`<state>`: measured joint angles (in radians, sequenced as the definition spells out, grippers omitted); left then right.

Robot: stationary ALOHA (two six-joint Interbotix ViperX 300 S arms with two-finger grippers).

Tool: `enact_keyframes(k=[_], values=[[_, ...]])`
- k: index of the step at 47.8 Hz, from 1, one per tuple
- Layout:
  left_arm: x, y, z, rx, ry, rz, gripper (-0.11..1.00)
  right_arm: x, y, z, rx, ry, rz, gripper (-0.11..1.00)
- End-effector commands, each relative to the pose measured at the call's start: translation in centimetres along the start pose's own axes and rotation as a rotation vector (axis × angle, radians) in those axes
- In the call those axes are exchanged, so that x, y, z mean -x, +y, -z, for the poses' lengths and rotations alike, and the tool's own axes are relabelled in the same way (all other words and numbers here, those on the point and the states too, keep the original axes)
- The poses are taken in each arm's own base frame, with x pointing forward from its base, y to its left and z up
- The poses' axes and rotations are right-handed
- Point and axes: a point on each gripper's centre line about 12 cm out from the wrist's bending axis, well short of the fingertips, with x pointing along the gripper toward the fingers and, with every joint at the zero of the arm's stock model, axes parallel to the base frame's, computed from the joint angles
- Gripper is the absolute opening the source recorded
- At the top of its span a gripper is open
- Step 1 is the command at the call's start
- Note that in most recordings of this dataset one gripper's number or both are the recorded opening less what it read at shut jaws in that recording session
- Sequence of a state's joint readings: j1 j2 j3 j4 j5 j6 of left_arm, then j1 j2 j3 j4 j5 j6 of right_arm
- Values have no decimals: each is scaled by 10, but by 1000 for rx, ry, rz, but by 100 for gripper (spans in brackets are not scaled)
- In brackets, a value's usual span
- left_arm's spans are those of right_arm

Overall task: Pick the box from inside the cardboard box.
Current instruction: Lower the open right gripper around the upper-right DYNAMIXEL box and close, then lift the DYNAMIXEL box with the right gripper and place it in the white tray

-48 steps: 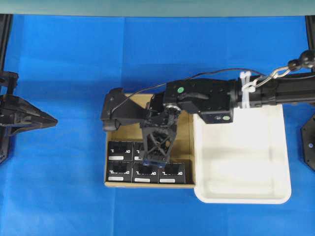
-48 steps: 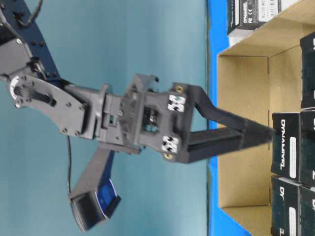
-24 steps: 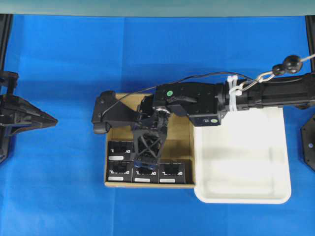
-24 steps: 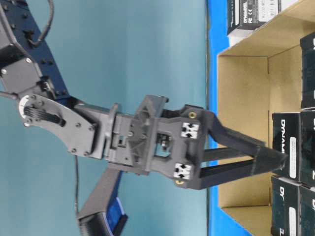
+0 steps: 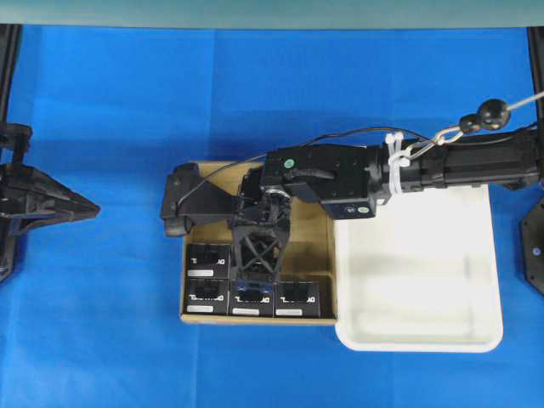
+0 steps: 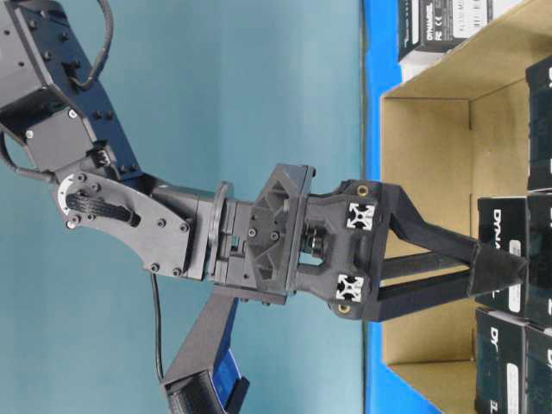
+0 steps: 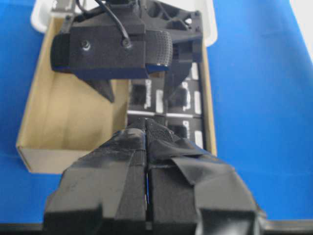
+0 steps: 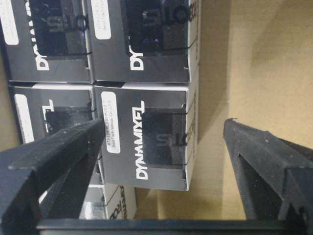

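Observation:
The cardboard box lies mid-table with several black boxes along its near and left side. My right gripper reaches down into it, open. In the right wrist view its fingers straddle one black box lettered DYNAMIXEL, with a gap only on the right and bare carton floor to the box's right. From table level the fingertips are level with that box's top. My left gripper rests at the far left, shut and empty, and its pressed fingers point at the carton.
A white plastic tray sits against the carton's right side, under the right arm. Neighbouring black boxes stand tight against the straddled one. Blue cloth covers the table around them.
The right gripper has shifted slightly left and sunk lower into the carton, bringing its open fingertips down to the box's top. The left arm has stayed still.

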<state>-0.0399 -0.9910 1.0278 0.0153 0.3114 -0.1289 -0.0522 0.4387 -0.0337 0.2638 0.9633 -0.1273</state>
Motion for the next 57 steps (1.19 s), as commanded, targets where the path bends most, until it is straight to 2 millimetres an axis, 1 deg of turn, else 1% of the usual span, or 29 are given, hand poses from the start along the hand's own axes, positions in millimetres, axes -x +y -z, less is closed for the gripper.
enact_keyframes(k=[1, 13, 25, 50, 57], values=[[0, 0, -6, -1, -14, -1, -6, -1, -6, 0, -9, 3, 2, 99], [0, 2, -5, 2, -15, -9, -6, 4, -31, -1, -42, -4, 18, 99], [1, 3, -6, 5, -16, -18, -6, 4, -47, 2, -36, 1, 25, 99], [1, 5, -6, 10, -18, -26, -6, 9, -69, 4, -34, 1, 50, 99], [1, 5, -6, 9, -19, -28, -6, 9, -70, 5, -19, 6, 51, 99]])
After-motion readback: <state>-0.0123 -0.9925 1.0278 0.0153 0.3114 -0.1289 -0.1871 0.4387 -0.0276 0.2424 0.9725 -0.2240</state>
